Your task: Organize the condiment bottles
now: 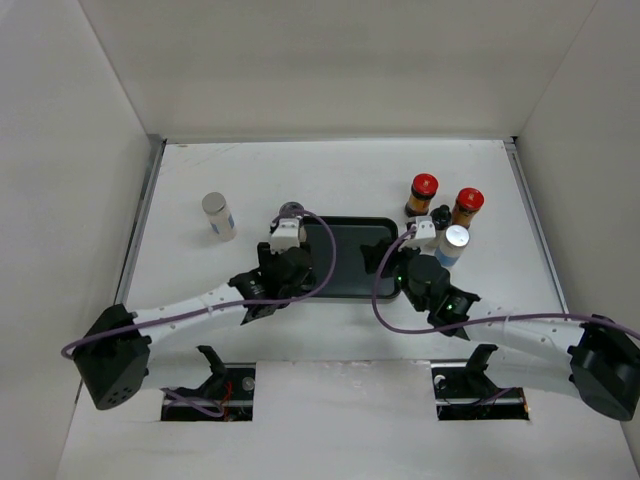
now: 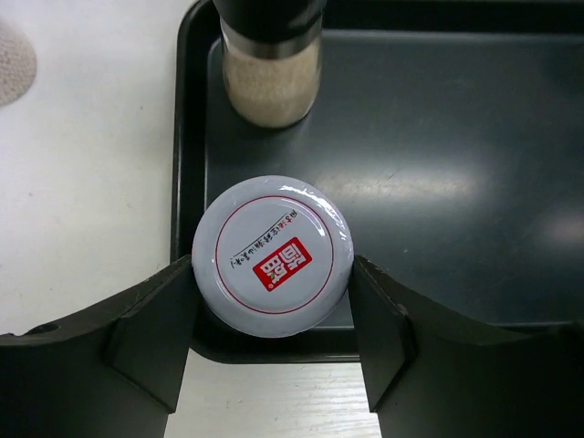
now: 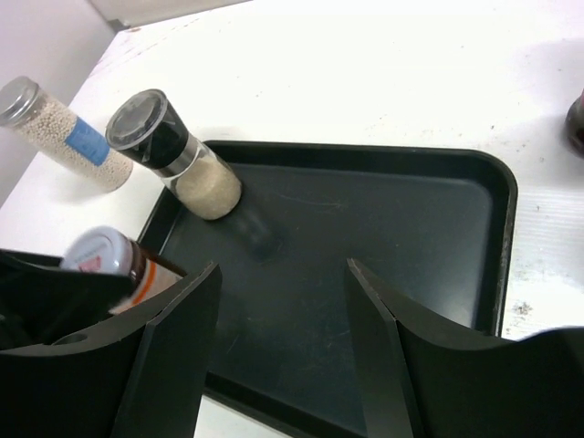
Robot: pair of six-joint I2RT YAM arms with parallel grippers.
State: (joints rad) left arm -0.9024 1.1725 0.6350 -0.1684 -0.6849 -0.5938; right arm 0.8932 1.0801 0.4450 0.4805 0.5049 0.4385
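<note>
A jar with a white lid and a red mark (image 2: 272, 251) sits in the near left corner of the black tray (image 2: 438, 182), and my left gripper (image 2: 272, 278) is shut on it with a finger pressed on each side. The same jar shows a brown body in the right wrist view (image 3: 108, 260). A black-capped grinder with beige filling (image 2: 272, 82) stands in the tray's far left corner. My right gripper (image 3: 283, 269) hangs open over the tray's near right part with nothing between its fingers. Both grippers (image 1: 283, 243) (image 1: 395, 255) are at the tray in the top view.
A silver-capped bottle with a blue label (image 1: 218, 215) is on the table left of the tray. Right of the tray are two red-capped brown bottles (image 1: 423, 192) (image 1: 467, 205), a small black-capped one (image 1: 440, 214) and a silver-capped one (image 1: 453, 243). White walls enclose the table.
</note>
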